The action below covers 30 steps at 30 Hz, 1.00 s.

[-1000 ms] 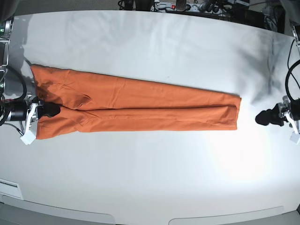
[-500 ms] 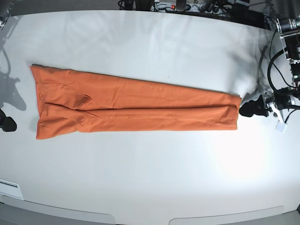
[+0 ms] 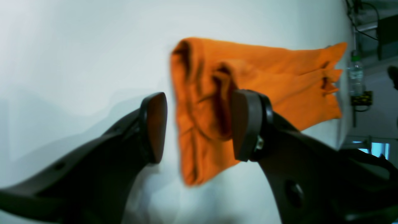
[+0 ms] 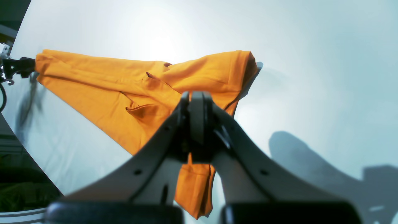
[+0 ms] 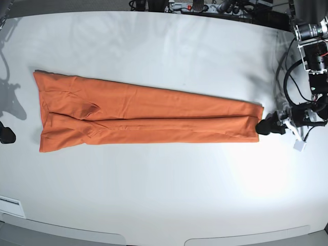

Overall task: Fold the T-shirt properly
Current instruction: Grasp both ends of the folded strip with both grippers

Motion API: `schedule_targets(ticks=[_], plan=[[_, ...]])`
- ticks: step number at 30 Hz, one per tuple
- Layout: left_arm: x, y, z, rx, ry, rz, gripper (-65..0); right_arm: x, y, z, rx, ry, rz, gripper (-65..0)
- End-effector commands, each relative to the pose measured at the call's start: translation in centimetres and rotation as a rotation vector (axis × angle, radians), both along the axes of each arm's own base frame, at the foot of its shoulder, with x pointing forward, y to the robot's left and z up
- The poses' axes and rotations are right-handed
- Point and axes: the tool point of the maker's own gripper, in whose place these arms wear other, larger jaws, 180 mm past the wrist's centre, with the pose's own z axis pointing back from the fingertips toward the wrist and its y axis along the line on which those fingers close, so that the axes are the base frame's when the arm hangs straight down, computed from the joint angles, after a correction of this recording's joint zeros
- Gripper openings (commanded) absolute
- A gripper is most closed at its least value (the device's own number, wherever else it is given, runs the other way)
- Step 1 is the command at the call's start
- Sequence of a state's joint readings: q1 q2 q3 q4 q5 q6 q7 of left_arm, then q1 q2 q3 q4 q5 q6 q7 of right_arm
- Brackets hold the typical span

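T-shirt (image 5: 148, 119) folded into long strip across table (image 5: 164, 195). Left gripper (image 5: 265, 125) spread wide, at strip's right end. Right gripper (image 4: 196, 123) pressed together, empty, off left end.

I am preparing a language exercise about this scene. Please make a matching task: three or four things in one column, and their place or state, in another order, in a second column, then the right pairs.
Column one:
1. T-shirt
2. left gripper
3. right gripper
4. table

Column two:
A. jaws shut, with nothing between them
B. white, under everything
C. jaws open, at one end of the orange cloth
D. folded into a long narrow strip, lying flat

Right pairs: 1-D, 2-C, 3-A, 4-B
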<state>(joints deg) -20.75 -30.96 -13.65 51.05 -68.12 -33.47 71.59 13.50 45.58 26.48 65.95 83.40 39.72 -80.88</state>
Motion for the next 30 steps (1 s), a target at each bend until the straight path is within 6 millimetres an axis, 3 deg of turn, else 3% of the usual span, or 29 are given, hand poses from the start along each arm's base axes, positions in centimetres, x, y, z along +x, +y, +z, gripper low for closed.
schedule_targets(ticks=[1, 6, 11, 13, 15, 19, 23, 26, 30], plan=[[0.4, 0.0, 0.4, 0.024, -0.008, -0.011, -30.6, 0.7, -0.8, 2.6, -0.016, -0.069, -0.005, -65.0], [-0.1, -3.3, -0.9, -0.047, 0.04, -0.05, -30.6, 0.7, -0.8, 2.6, -0.016, -0.07, -0.005, -65.0], [-0.6, -5.5, 0.1, -0.153, 0.039, -0.106, -33.5, 0.7, -0.8, 2.6, -0.016, -0.069, -0.005, -65.0], [-0.6, -5.5, 0.1, -0.154, 0.037, -0.105, -46.7, 0.7, -0.7, 2.4, -0.014, -0.067, -0.003, -65.0], [-0.5, -5.5, 0.1, -0.154, 0.036, -0.103, -65.0, 0.4, -0.3, 1.7, -0.016, -0.042, 0.01, -65.0], [-0.3, -5.4, 0.3, -0.165, 0.038, -0.09, -65.0, -0.2, 1.9, -2.0, -0.032, 0.06, 0.073, -65.0], [-0.2, -5.7, 0.9, -0.197, 0.023, -0.091, -65.0, 0.5, 1.5, -6.9, -0.21, 0.092, 0.012, -65.0], [-0.2, -5.8, 1.1, -0.205, 0.019, -0.096, -65.0, 1.1, 2.2, -8.5, -0.246, 0.062, 0.0, -65.0], [-0.2, -5.7, 1.1, -0.203, 0.018, -0.095, -65.0, 1.3, 4.5, -9.2, -0.169, 0.055, 0.014, -65.0]])
